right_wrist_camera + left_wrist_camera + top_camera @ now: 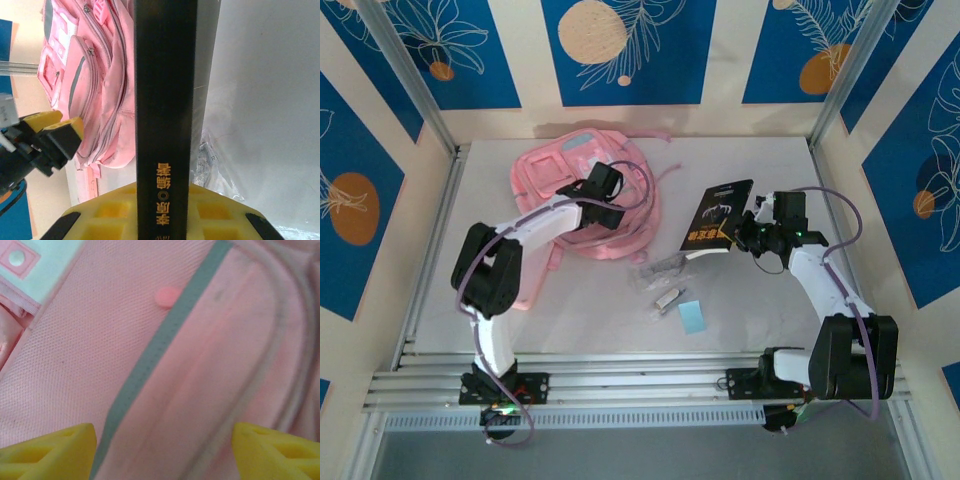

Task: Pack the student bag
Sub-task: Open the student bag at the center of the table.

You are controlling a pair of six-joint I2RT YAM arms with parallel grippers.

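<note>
The student bag, a big soft pink backpack with pale patches and grey trim, lies at the back left of the table. My left gripper hovers close over its right part. In the left wrist view its yellow fingertips stand wide apart, open, above pink fabric and a grey trim strip. My right gripper is shut on a black book with gold lettering, holding it off the table to the right of the bag. The book's spine runs up between the yellow pads.
Clear plastic packets, a small white item and a pale blue card lie on the white table between the arms. Loose pink straps trail off the bag's right. Walls close in the table on three sides.
</note>
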